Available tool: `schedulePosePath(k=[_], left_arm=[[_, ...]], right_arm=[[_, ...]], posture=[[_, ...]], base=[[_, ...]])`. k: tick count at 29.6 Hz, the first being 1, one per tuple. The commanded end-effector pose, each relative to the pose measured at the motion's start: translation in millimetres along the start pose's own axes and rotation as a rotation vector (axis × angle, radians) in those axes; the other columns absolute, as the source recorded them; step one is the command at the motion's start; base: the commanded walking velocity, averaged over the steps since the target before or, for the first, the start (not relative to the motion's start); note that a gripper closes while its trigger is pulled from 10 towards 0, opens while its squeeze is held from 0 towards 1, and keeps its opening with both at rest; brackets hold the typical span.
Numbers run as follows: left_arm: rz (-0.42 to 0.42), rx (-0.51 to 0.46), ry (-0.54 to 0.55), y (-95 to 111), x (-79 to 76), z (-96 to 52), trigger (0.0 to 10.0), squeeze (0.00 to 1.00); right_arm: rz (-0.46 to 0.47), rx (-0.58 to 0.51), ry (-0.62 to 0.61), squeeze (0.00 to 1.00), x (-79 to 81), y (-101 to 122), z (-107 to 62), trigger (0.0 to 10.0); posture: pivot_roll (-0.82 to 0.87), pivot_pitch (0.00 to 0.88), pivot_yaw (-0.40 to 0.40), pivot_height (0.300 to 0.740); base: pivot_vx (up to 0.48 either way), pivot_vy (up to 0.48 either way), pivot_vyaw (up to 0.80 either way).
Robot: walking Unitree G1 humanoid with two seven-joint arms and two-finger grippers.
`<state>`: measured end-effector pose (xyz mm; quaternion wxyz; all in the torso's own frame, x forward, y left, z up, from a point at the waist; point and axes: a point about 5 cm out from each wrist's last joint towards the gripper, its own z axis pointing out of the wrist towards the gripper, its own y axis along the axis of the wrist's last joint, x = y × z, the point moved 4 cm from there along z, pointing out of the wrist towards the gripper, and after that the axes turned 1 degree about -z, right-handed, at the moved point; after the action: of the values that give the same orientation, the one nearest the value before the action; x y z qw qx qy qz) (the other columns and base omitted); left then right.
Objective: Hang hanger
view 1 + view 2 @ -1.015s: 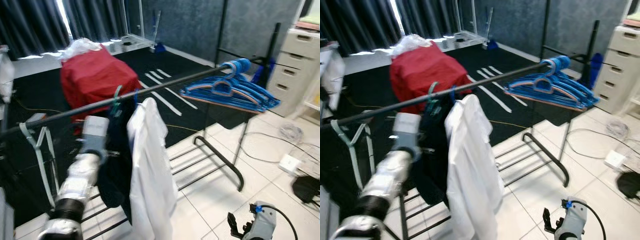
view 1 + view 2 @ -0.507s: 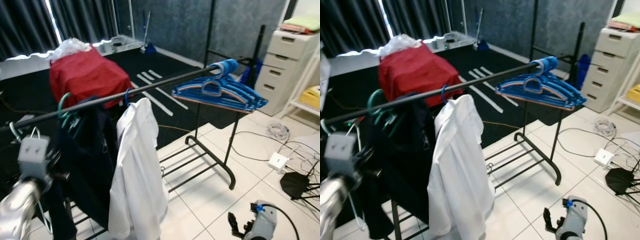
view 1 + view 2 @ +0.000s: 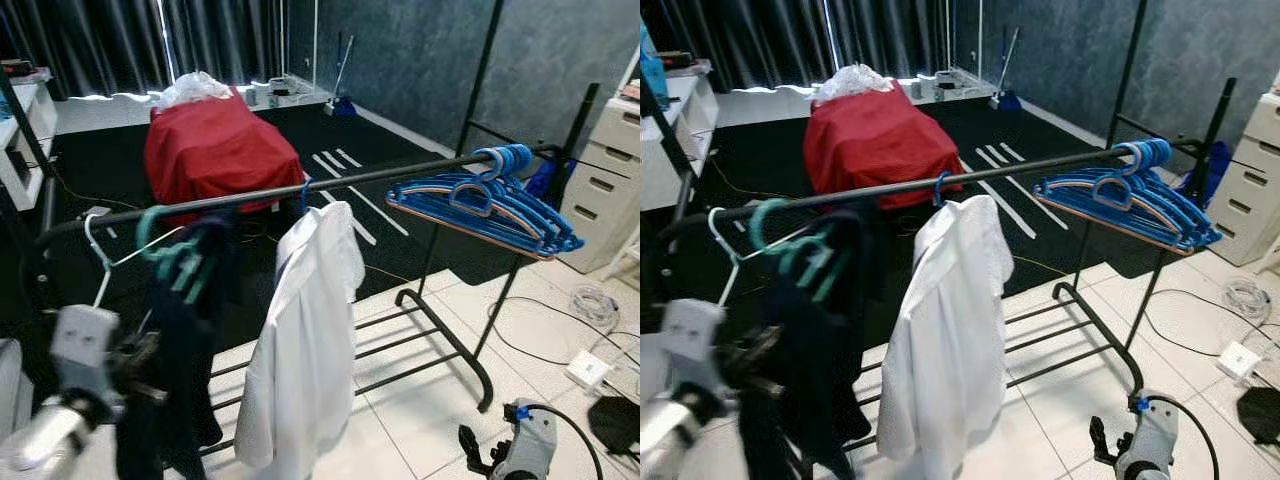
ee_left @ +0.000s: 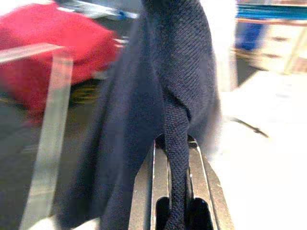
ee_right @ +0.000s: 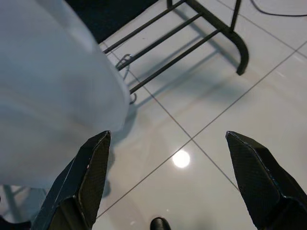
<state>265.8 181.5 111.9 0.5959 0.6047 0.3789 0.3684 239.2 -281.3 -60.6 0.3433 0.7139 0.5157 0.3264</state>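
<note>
I see the teal hanger [image 3: 170, 255] held up in front of the black rail [image 3: 260, 193], carrying a dark navy garment [image 3: 175, 370] toward the rail's left end. A thin white hanger [image 3: 100, 262] hangs just left of it. To its right a white shirt [image 3: 305, 340] hangs from a blue hook, and well along the rail a bundle of blue hangers [image 3: 495, 200] sits near the far post. My left pincer [image 4: 177, 201] is low at the left, fingers clamped on a fold of the navy fabric. My right pincer [image 5: 177, 187] hangs low over the tiled floor [image 5: 216, 134], fingers spread wide, holding nothing. Behind the rack a red cover [image 3: 215, 150] drapes something on the dark carpet.
</note>
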Motion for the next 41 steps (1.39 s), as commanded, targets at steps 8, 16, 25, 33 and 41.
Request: schedulePosePath(k=[8,16,25,33,41], left_arm=[[-0.048,-0.016,-0.168,-1.2,-36.9,21.4,10.0,0.00],[-0.053,0.027,-0.056,-17.0,-19.4,39.6,10.0,0.00],[-0.017,-0.028,-0.139,2.6,-30.4,66.5,10.0,0.00],[0.134,-0.113,-0.126,50.5,4.3,68.3,10.0,0.00],[0.224,-0.200,-0.194,92.4,3.7,60.9,10.0,0.00]], right_arm=[[0.001,0.023,-0.001,0.00,-2.2,-3.1,-0.5,10.0],[-0.058,0.009,0.025,0.00,3.2,4.8,3.0,10.0],[-0.277,-0.120,0.273,0.00,29.9,61.0,11.7,10.0],[-0.258,-0.491,0.376,0.00,43.6,173.7,-8.9,10.0],[-0.035,-0.732,0.378,0.00,64.6,236.3,-29.7,10.0]], posture=[[-0.03,0.000,-0.047,0.740],[-0.03,0.000,-0.046,0.740],[-0.05,0.000,-0.026,0.740],[-0.07,0.000,0.002,0.740],[-0.06,0.000,0.007,0.740]], base=[[-0.396,0.000,0.00],[-0.396,0.000,0.00],[-0.377,0.000,0.00],[-0.323,0.000,0.00],[0.000,0.000,0.00]])
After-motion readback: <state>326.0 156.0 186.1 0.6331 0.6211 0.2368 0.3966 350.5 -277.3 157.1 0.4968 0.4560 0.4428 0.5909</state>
